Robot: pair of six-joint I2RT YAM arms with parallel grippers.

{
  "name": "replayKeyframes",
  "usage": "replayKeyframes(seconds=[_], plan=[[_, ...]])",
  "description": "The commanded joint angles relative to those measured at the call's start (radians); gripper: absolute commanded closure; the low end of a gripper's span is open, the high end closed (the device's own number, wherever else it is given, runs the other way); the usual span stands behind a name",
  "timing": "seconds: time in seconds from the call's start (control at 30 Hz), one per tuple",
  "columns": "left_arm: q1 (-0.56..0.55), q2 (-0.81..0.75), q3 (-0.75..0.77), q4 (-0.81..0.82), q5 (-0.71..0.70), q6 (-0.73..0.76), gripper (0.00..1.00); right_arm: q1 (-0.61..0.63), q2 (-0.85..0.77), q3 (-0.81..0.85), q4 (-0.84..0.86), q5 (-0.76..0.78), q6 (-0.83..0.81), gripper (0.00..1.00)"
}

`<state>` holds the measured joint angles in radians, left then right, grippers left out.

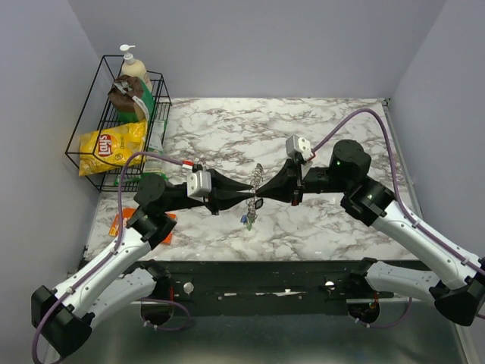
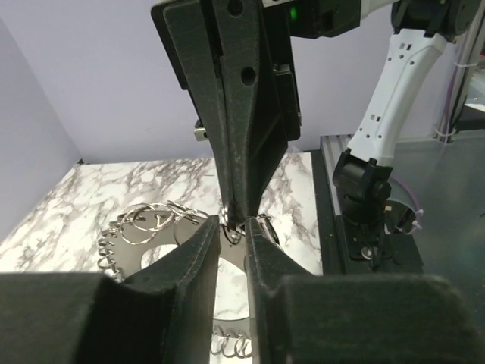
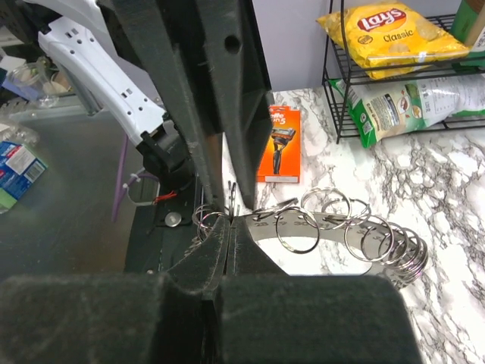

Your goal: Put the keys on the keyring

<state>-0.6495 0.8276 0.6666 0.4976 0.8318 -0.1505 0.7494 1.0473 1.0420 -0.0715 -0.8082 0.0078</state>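
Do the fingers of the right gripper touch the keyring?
Touching. The right wrist view shows the right gripper shut on the keyring; its fingers pinch it.

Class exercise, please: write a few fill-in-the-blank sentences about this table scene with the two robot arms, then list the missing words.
1. The chips bag in the wire rack is coloured ___.
2. The right gripper is shut on the ___.
3. The orange razor pack lies on the table on the ___ arm's side.

Missing words: yellow; keyring; left.
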Motion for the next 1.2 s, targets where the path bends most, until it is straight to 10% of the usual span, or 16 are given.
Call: replayKeyframes(seconds=[0.0,0.63,1.17], plan=[[-0.006,-0.05,0.091,-0.252,-0.071,0.146,0.66,0.011,0.013,0.027,0.012,-0.025,-0.029,0.99],[-0.007,0.194,0.662,-1.171,-0.04,0.497,0.61,0.01,0.034,0.073,-0.135,0.001,-0.132,1.0],[-0.012,0.329,0.804,-1.389,0.124,0.591,0.64,0.01,0.03,0.073,-0.163,0.009,-0.154,1.0]])
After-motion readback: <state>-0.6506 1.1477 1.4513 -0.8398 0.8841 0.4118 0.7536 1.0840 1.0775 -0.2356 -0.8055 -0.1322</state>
